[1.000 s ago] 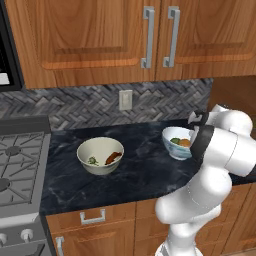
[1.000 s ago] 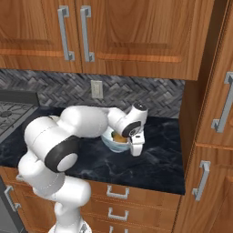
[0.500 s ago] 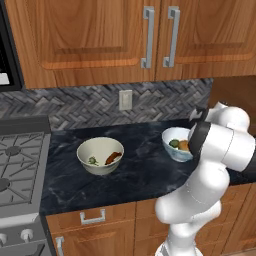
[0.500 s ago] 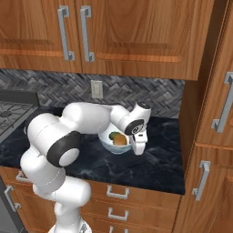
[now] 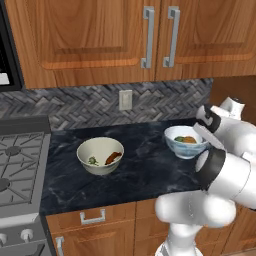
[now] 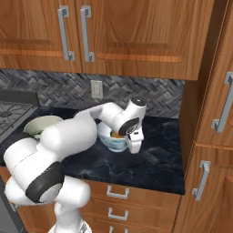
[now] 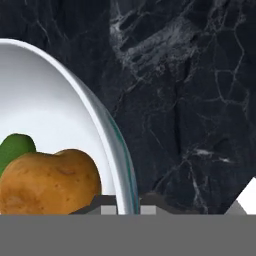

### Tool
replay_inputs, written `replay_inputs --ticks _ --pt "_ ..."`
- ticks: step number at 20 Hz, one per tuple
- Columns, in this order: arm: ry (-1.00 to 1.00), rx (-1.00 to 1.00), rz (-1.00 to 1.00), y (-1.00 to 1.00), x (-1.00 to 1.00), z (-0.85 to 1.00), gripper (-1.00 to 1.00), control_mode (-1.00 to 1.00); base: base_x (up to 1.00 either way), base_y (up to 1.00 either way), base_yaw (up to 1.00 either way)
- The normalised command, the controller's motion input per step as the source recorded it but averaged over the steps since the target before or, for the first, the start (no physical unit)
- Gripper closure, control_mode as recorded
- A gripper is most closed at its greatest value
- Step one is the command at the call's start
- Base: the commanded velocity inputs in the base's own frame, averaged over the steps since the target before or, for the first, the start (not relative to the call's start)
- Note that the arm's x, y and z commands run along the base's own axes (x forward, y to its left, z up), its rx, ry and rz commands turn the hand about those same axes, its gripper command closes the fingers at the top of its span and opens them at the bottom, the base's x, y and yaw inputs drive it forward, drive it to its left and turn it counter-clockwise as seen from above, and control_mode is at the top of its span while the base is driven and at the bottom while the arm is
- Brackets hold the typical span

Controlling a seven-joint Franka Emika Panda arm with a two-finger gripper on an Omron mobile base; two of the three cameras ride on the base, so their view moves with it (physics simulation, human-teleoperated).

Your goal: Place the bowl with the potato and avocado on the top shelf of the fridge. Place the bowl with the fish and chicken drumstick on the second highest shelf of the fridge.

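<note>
- My gripper is pressed together on the rim of the blue bowl; in the hand view one fingertip stands inside the wall and the other outside, with the thin rim between them.
- In the right base view my gripper comes down on the side of the blue bowl that is toward the tall cabinet.
- The blue bowl stands on the dark counter, near its right end, about midway between the wall and the front edge.
- Beside the grip there is bare counter, and the tall cabinet closes this room on the right.
- The potato lies inside the bowl, just beside my inner fingertip; I cannot tell if they touch.
- The avocado lies behind the potato, touching it, further from my gripper.
- The cream bowl stands well apart to the left, near the stove, with the drumstick and the small fish in it.
</note>
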Motion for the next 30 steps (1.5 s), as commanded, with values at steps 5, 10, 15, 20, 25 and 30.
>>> replay_inputs --ticks 5,10,15,20,25,30 --pt "-0.23 -0.21 0.07 0.93 -0.64 0.95 1.0 -1.0 0.0 0.0 0.0" --pt "-0.17 -0.1 0.06 0.87 -0.58 1.0 1.0 -1.0 0.0 0.0 0.0" --pt "-0.04 0.18 0.0 0.61 -0.68 0.82 1.0 -1.0 0.0 0.0 0.0" --pt "0.03 0.49 0.0 0.17 -0.72 0.47 1.0 -1.0 0.0 0.0 0.0" --pt "0.12 0.25 0.0 -0.01 -0.1 0.22 1.0 -1.0 0.0 0.0 0.0" --pt "0.0 0.0 0.0 0.0 -0.06 0.0 1.0 1.0 -0.1 0.01 0.0"
